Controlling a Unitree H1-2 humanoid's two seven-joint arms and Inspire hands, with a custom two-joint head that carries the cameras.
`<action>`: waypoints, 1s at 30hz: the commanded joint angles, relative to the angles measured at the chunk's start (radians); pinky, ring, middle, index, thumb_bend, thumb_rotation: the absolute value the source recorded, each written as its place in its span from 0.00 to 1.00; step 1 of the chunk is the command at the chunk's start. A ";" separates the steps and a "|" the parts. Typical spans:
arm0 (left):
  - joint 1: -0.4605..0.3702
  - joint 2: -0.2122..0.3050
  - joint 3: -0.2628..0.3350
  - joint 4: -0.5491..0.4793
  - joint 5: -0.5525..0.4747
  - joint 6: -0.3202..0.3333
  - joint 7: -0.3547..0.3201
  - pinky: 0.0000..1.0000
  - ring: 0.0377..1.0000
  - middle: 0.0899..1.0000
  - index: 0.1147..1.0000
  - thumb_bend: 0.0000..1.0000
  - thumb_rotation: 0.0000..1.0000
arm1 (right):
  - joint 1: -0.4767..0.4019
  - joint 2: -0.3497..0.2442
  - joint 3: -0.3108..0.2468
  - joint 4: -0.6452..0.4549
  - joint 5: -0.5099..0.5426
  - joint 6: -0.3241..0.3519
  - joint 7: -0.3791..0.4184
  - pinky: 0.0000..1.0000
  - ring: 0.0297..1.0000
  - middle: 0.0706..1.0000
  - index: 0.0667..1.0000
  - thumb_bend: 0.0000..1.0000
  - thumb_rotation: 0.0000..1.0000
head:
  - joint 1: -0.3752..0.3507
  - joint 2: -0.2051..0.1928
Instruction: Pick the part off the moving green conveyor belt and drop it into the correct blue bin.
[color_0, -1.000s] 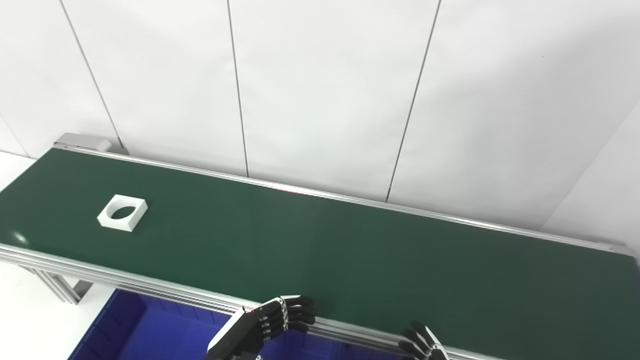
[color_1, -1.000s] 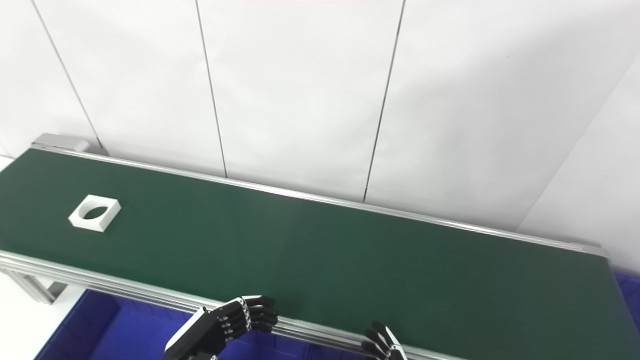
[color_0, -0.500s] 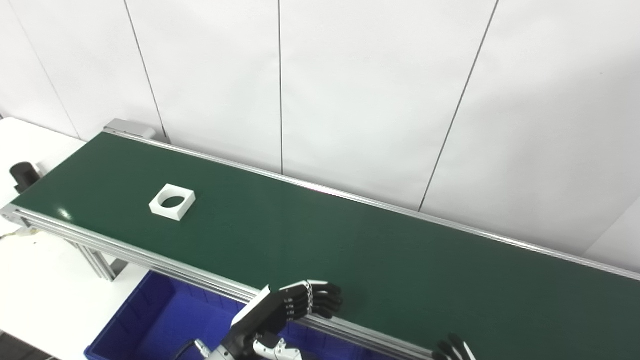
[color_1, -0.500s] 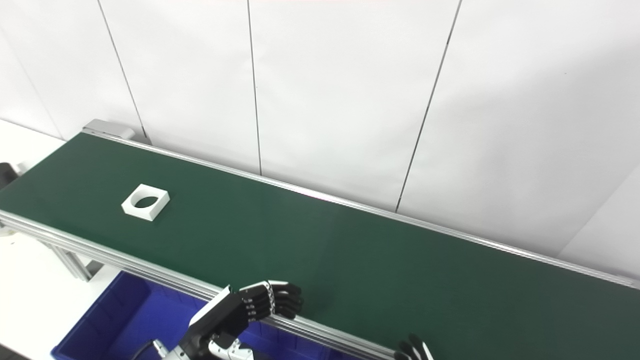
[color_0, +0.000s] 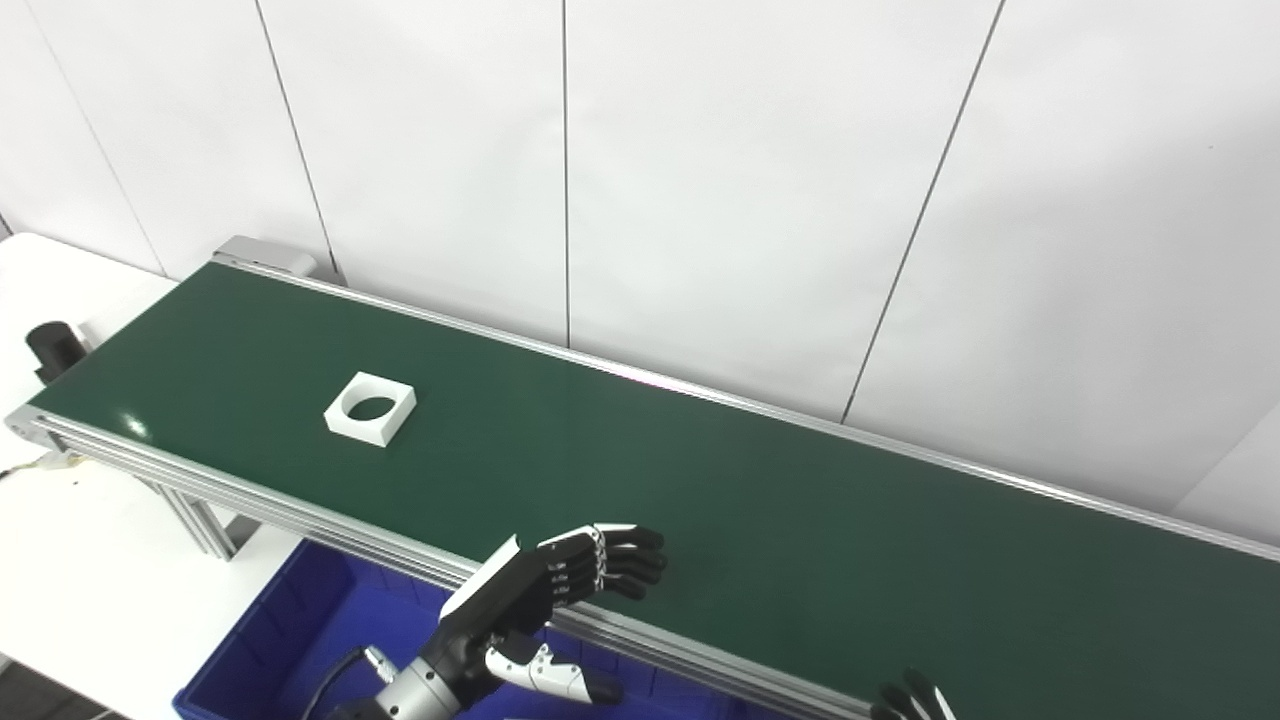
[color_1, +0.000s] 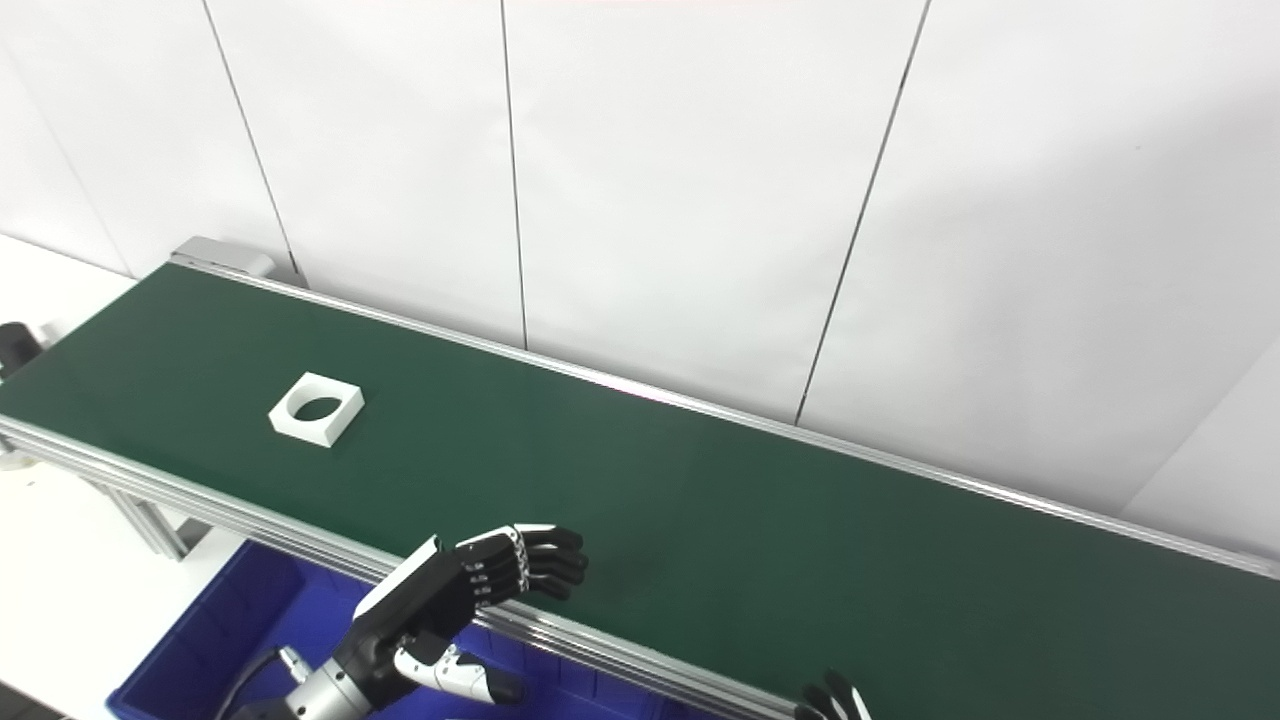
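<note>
A long green conveyor belt (color_0: 700, 500) is seen running diagonally from the upper left to the lower right, framed by aluminium rails and backed by a white panelled wall (color_0: 700, 180). The part (color_0: 370, 409), a flat white square block with a round hole through its middle, is found lying flat on the belt towards its left end, nearer the front rail than the back one and well apart from both hands. The left hand (color_0: 560, 580) is held above the front rail of the belt, palm turned sideways, with its fingers (color_0: 625, 560) curled partway over the belt's near edge and its thumb (color_0: 555, 682) stretched out below the rail; nothing is gripped by it and the fingers are kept apart from the thumb. Of the right hand (color_0: 910, 700) only a few dark fingertips are shown at the bottom edge, just in front of the rail, so whether it is spread or closed cannot be told. A blue bin (color_0: 290, 640) is placed below the front rail, under the left arm, on a white table (color_0: 80, 590). A small black cylindrical item (color_0: 52, 345) is seen beside the belt's far left end.
</note>
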 joint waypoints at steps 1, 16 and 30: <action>-0.034 0.022 0.014 -0.057 0.006 0.008 0.010 0.72 0.75 0.75 0.76 0.86 0.28 | -0.010 0.005 0.000 -0.013 0.014 -0.043 0.005 0.80 0.84 0.87 0.93 0.67 0.47 | 0.001 0.001; -0.178 0.198 0.081 -0.147 0.053 0.155 -0.014 0.71 0.76 0.78 0.78 0.86 0.30 | -0.019 0.005 -0.002 -0.012 0.014 -0.039 0.004 0.79 0.83 0.86 0.92 0.66 0.47 | 0.003 0.002; -0.318 0.267 0.075 -0.022 0.205 0.149 -0.018 0.73 0.77 0.79 0.78 0.85 0.24 | -0.025 0.005 -0.002 -0.008 0.006 -0.040 0.002 0.78 0.82 0.86 0.92 0.65 0.46 | -0.003 0.003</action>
